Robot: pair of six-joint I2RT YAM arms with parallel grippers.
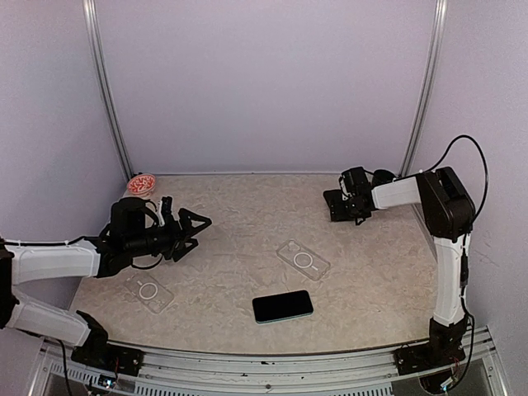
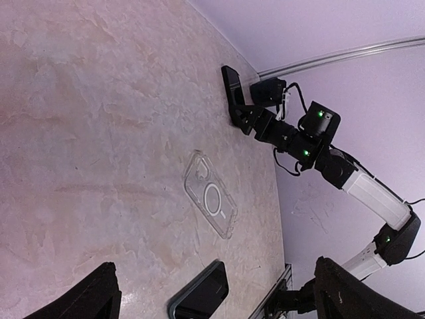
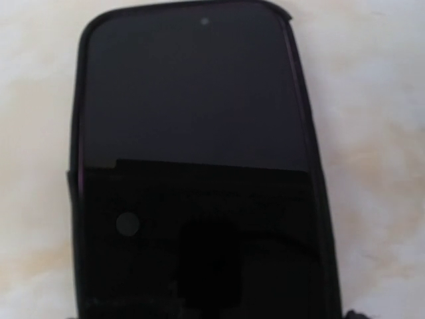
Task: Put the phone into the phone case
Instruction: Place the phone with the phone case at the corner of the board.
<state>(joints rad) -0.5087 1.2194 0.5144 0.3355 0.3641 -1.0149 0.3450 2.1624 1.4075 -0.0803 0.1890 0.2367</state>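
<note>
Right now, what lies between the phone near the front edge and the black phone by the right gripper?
A clear case lies flat between the near phone and the black phone, apart from both. The top view shows it.

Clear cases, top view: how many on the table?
2. One clear case in the middle, just beyond the phone; the other clear case at the front left. None looks hidden.

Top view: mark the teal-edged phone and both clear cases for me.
teal-edged phone (image 1: 283,306), top view, middle of its dark screen.
centre clear case (image 1: 303,260), top view, on its ring marking.
left clear case (image 1: 148,291), top view, on its ring marking.
</note>
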